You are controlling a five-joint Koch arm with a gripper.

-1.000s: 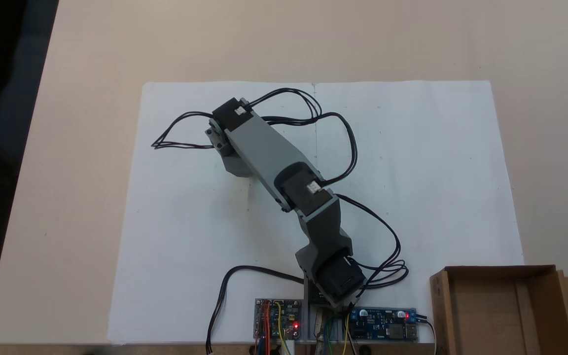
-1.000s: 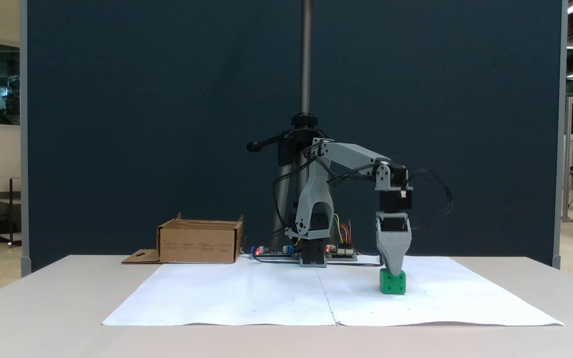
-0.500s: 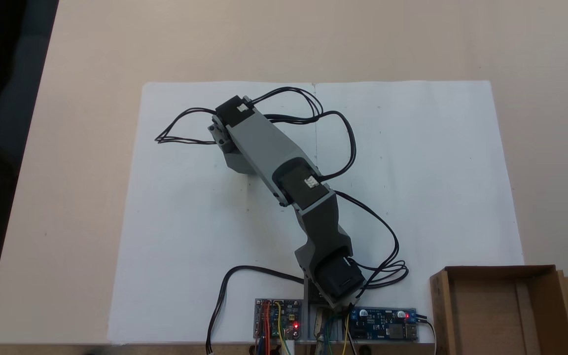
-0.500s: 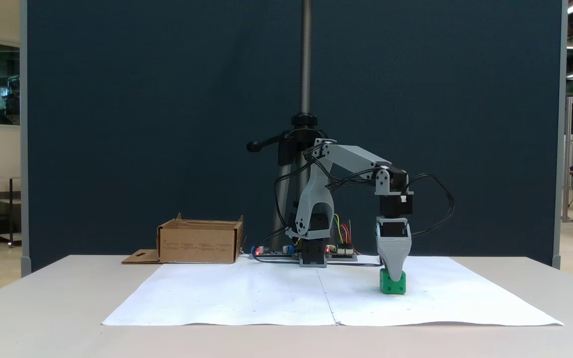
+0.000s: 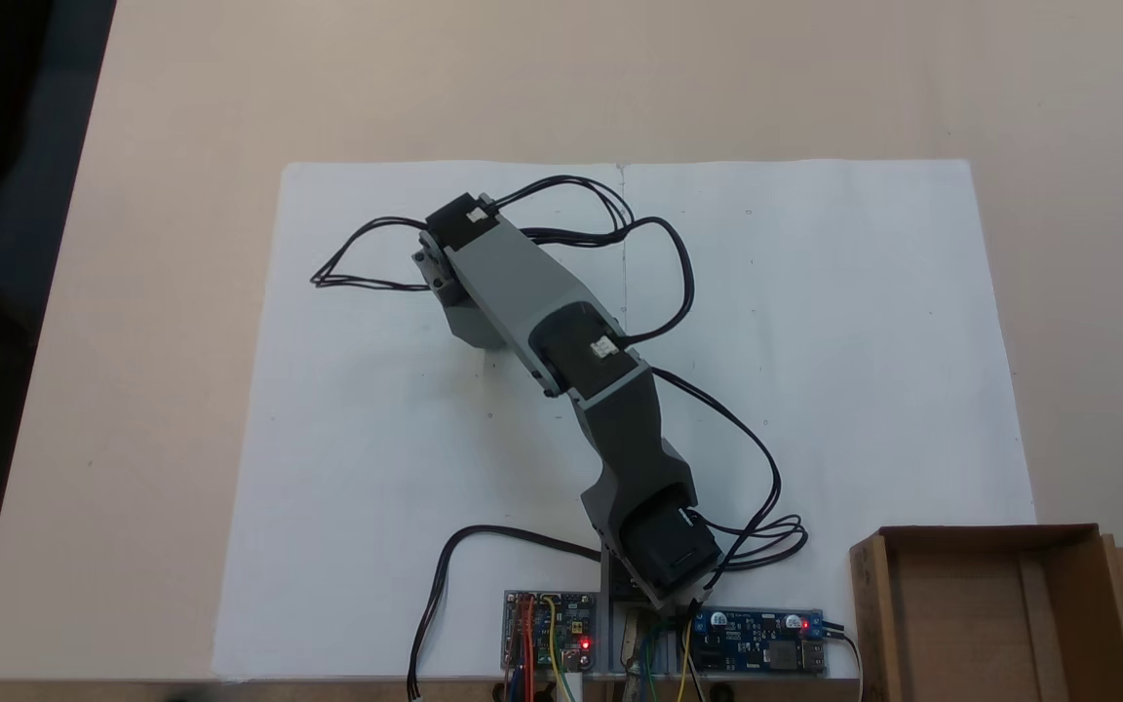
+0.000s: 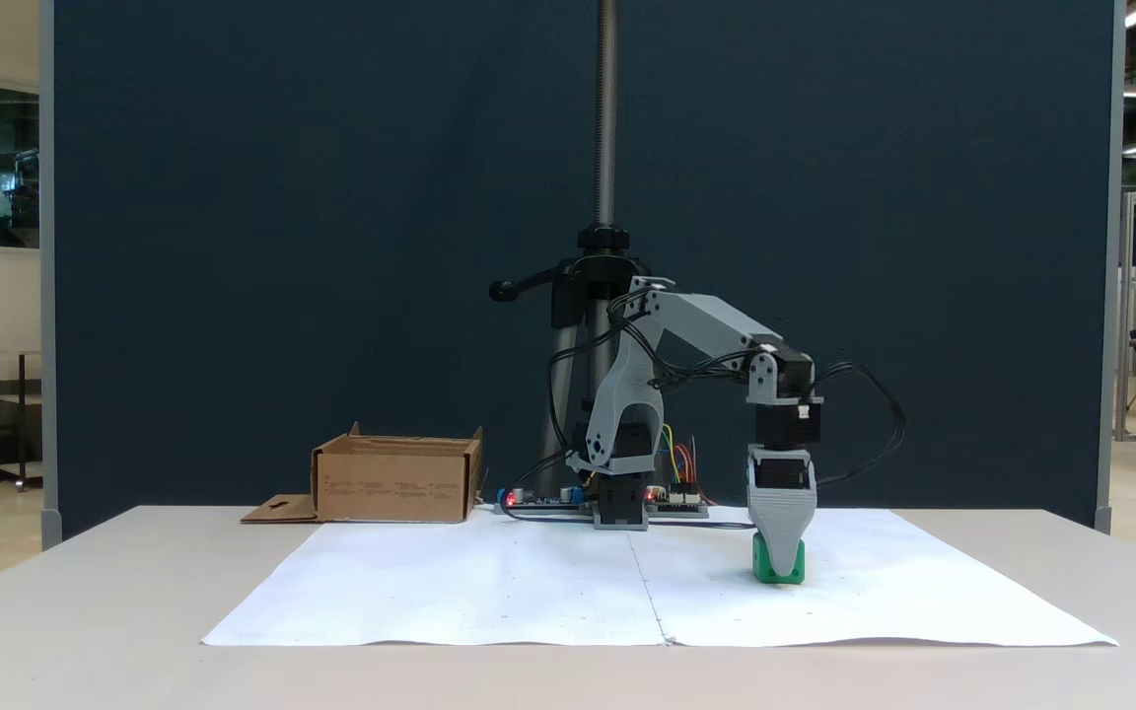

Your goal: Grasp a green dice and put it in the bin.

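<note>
Gripper [image 6: 781, 564] pointing straight down over the green dice [image 6: 793, 567], its grey jaw covering the cube's front, and one jaw is hiding the other, so whether it is clenching cannot be told. That side-on fixed view is showing the dice sitting on the white paper sheet [image 6: 489, 592], well apart from the bin [image 6: 395, 480] standing at the far left of the surface [image 6: 65, 611]. From above, the arm [image 5: 542, 312] is blocking the dice, while the bin [image 5: 1059, 624] is showing its open interior by the circuit boards [image 5: 761, 639].
</note>
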